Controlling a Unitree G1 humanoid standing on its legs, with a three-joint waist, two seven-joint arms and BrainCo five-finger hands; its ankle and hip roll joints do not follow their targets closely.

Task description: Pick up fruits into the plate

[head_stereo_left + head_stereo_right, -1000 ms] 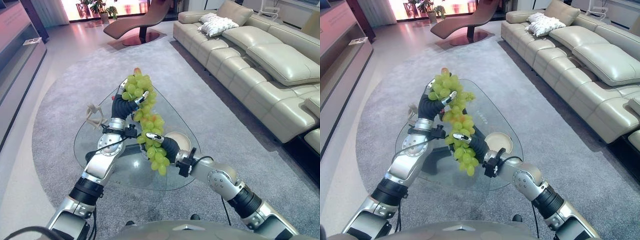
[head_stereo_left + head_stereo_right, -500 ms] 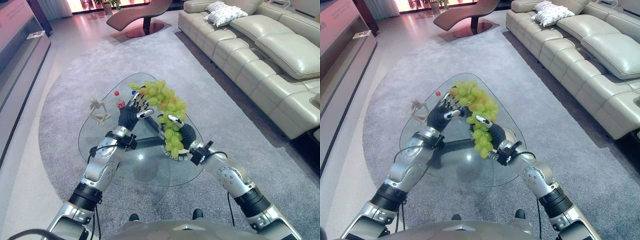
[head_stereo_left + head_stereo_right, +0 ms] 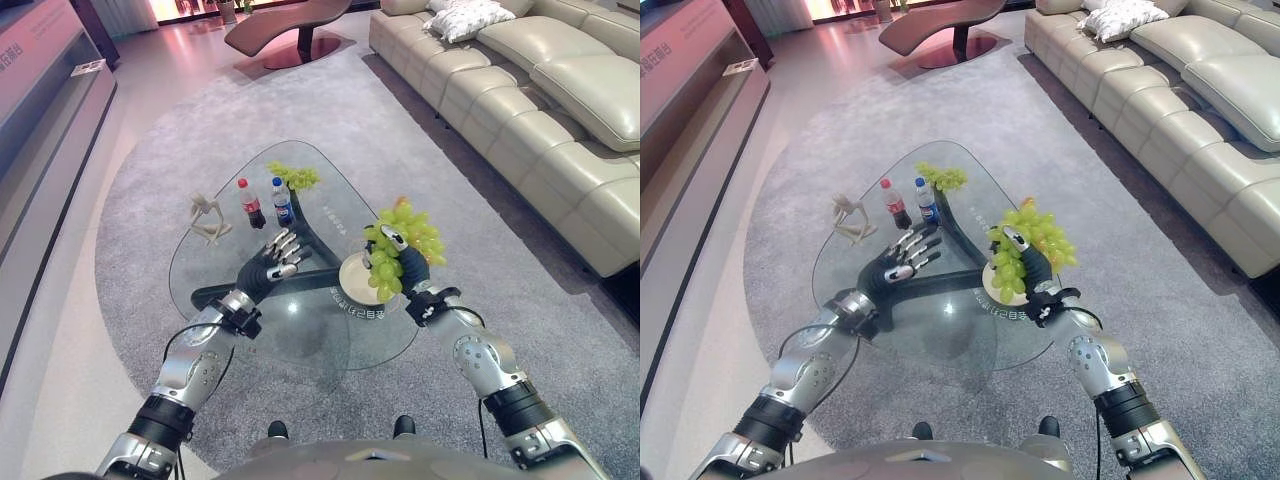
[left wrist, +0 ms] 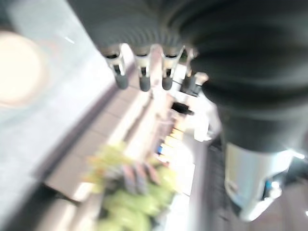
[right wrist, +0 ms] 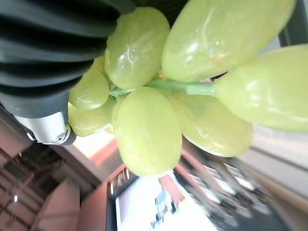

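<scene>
Holding the green grapes point(image 3: 400, 240) curled in your right hand point(image 3: 408, 268) high above the table, left hand point(image 3: 272, 268) empty with fingers spread, you've yet to set them down, and another grape bunch point(image 3: 293, 176) waits on the glass table point(image 3: 300, 330).

Light: indoor lamps are lighting the room, glinting on the glass table.
Blur: the left wrist view is smearing.
</scene>
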